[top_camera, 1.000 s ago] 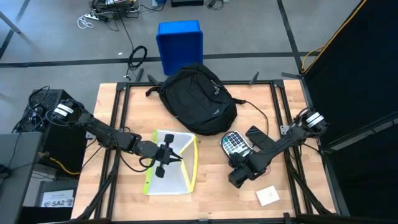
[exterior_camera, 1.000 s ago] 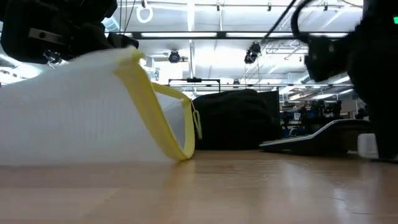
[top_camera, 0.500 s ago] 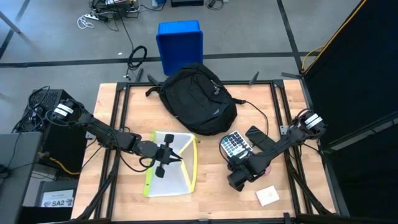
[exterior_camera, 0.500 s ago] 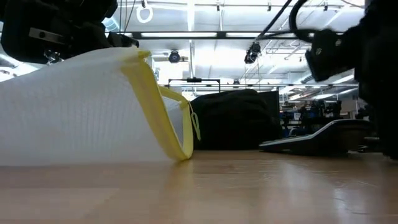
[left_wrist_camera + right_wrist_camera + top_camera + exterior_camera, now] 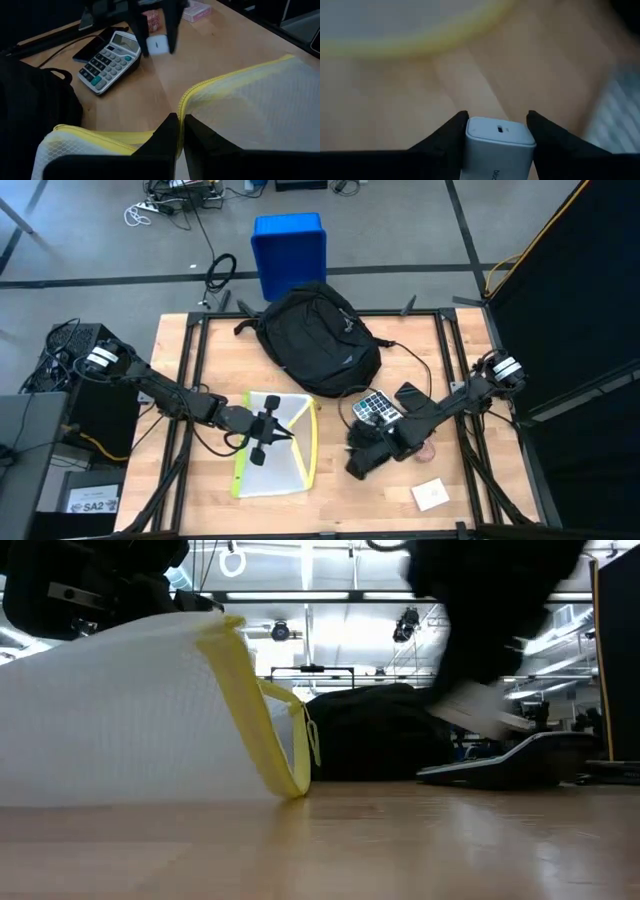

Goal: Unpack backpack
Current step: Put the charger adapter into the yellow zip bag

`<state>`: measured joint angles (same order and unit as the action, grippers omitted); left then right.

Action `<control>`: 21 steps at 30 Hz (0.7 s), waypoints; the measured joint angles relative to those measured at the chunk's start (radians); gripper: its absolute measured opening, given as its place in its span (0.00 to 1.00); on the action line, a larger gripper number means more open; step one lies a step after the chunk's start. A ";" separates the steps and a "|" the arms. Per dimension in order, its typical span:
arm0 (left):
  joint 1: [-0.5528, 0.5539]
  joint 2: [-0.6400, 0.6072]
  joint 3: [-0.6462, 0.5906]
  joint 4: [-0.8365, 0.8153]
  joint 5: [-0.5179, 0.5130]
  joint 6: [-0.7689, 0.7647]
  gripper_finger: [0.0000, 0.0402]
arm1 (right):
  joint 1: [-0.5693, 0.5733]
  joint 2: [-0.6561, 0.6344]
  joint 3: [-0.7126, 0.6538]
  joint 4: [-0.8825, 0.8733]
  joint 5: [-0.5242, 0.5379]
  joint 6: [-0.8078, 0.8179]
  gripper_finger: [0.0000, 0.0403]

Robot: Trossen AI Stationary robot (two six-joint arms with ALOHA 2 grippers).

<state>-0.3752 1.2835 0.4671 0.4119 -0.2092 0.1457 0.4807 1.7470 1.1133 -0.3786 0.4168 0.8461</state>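
White boxy charger (image 5: pixel 497 145) sits clamped in the right tool (image 5: pixel 497 131).

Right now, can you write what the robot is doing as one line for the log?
left gripper: shut on mesh pouch | right gripper: holding white charger above table | backpack: behind, untouched

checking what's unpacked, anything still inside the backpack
Cannot tell: the backpack lies closed-looking from above, its inside hidden. Out on the table lie a mesh pouch, a calculator and a white charger in the right tool.
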 joint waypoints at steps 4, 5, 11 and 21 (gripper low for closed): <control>0.000 0.000 0.000 0.015 0.003 0.004 0.00 | -0.079 0.001 0.002 0.266 -0.018 -0.192 0.37; 0.000 0.000 0.000 0.016 0.003 0.005 0.00 | -0.100 0.001 0.002 0.300 -0.025 -0.223 0.37; 0.000 0.000 0.000 0.025 0.002 0.025 0.00 | -0.182 0.052 0.002 0.447 -0.110 -0.307 0.37; 0.000 0.000 0.000 0.046 0.002 0.039 0.00 | -0.253 0.262 0.035 0.843 -0.337 -0.318 0.37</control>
<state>-0.3752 1.2837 0.4670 0.4581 -0.2070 0.1844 0.2278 2.0088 1.1486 0.4644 0.0796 0.5286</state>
